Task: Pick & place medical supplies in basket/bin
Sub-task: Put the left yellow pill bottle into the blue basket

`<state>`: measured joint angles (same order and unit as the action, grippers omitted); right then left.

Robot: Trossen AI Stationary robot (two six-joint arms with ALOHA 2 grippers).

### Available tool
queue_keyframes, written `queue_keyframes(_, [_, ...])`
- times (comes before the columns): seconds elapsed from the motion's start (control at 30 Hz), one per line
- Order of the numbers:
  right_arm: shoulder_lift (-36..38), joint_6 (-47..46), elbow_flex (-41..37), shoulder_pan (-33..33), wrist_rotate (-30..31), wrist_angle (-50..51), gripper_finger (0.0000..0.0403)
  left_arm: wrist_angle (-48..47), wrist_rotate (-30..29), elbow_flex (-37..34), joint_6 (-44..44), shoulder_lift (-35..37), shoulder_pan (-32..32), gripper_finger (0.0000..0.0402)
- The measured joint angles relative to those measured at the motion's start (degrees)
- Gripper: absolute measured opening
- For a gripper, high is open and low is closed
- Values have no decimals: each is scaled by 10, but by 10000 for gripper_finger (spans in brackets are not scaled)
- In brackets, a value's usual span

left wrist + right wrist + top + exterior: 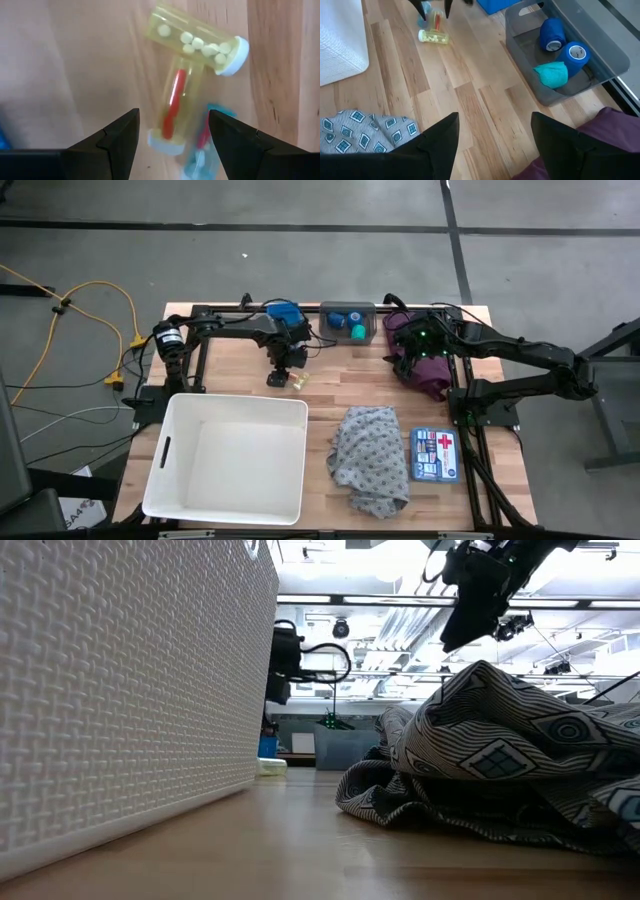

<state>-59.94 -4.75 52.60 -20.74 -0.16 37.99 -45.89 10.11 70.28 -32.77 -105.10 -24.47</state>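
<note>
Near the top centre of the high view, the left pincer (279, 377) hangs over the vials (294, 382) on the wooden bench (330, 375). Its fingers (117, 137) stand wide apart — a red-filled vial (175, 105) lies between them, a yellow vial of white pills (197, 42) just beyond, touching it. The white basket (228, 455) sits at lower left, close by. At upper right the right pincer (495, 145) also gapes, empty, above the maroon cloth (432, 370) — tape rolls (562, 55) lie in a grey bin (530, 22) nearby. Lower centre, beside the basket, lies the grey patterned cloth (368, 458).
</note>
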Motion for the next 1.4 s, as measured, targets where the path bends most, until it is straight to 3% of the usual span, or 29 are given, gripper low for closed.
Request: queue_keyframes(1.4, [0,0,0,0,0,-1,236,5,-45,-1,12,-21,10,197])
